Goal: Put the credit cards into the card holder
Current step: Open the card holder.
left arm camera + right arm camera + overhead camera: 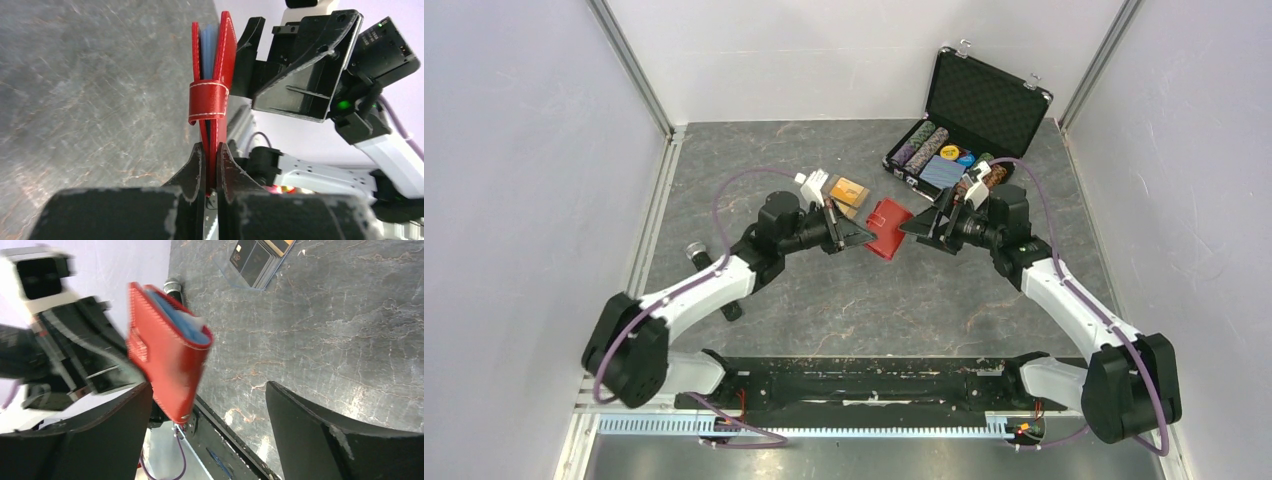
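On the grey table (pixel 844 300), at the far right, an open black chip case (pixel 984 105). Mid-table, left gripper (pixel 210 150) clamped tight on one edge of the folded red card holder (pixel 220 65), held above the surface; right gripper (pixel 207 390) facing it, jaws wide apart around its other end. Just behind, orange and black credit cards (pixel 849 190) lying in a clear tray (pixel 233 277).

The only readable marking is a small "VIP" on a black credit card (pixel 248 260).
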{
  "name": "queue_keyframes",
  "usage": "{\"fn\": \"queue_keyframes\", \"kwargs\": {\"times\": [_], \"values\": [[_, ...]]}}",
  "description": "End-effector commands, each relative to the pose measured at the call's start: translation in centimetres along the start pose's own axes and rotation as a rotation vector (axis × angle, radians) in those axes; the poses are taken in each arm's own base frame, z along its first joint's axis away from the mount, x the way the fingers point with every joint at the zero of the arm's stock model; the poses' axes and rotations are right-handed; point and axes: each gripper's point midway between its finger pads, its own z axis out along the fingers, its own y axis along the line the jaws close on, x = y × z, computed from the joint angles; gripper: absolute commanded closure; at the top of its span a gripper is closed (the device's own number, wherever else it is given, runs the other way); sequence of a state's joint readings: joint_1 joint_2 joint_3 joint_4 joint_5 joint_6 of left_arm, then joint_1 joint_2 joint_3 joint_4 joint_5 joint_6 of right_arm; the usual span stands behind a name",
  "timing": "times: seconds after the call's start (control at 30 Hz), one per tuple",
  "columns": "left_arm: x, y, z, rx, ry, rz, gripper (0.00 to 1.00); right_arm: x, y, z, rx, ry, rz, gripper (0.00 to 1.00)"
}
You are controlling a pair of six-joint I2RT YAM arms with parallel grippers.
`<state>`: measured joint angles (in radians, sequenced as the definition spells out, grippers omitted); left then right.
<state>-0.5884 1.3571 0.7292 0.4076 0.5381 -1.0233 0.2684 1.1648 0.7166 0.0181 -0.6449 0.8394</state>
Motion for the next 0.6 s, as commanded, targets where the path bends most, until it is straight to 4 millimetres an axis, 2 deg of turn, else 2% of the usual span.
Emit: {"fn": "queue_keyframes", "kwargs": {"times": [0.0,0.17,0.37,0.57], "values": [[-0.3,0.0,-3.6,-0.300,0.030,0.385,0.98,-1.2,1.1,-0.4,0.015,-0.013,-0.054,0.11],[-1.5,1.5,-6.7,-0.512,0.044,0.570,0.98,-1.9,2.8,-0.3,-0.024,-0.002,-0.044,0.07],[-3.3,2.0,-9.2,-0.592,0.003,0.781,0.98,-2.7,5.1,-0.1,-0.068,0.002,-0.044,0.05],[-4.2,1.1,-10.6,-0.561,0.006,1.065,0.98,-1.6,6.8,1.0,-0.112,0.057,-0.020,0.04]]}}
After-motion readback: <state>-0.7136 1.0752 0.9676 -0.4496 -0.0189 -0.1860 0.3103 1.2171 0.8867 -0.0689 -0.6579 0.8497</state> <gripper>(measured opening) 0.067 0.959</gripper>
